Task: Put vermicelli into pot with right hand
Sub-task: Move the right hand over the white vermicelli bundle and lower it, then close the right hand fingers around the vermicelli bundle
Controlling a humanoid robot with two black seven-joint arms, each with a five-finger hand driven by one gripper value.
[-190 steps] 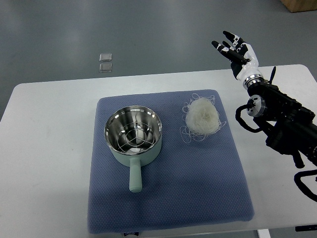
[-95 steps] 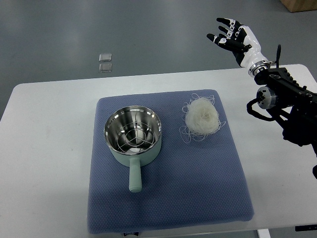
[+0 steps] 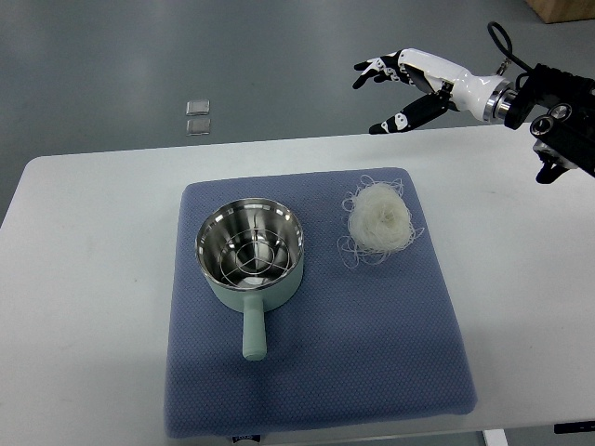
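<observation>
I see my right hand [image 3: 402, 85] in the air beyond the table's [image 3: 84, 232] far edge, fingers [image 3: 370, 71] apart, holding nothing. The vermicelli [image 3: 378, 221] lies on the blue mat [image 3: 372, 344], at 3 o'clock from the pot [image 3: 250, 254].

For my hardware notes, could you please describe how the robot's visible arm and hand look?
The right hand has a white shell with black fingers tipped with small white marks. A silver ring joins it to a black forearm, where a black cable loops above.
</observation>
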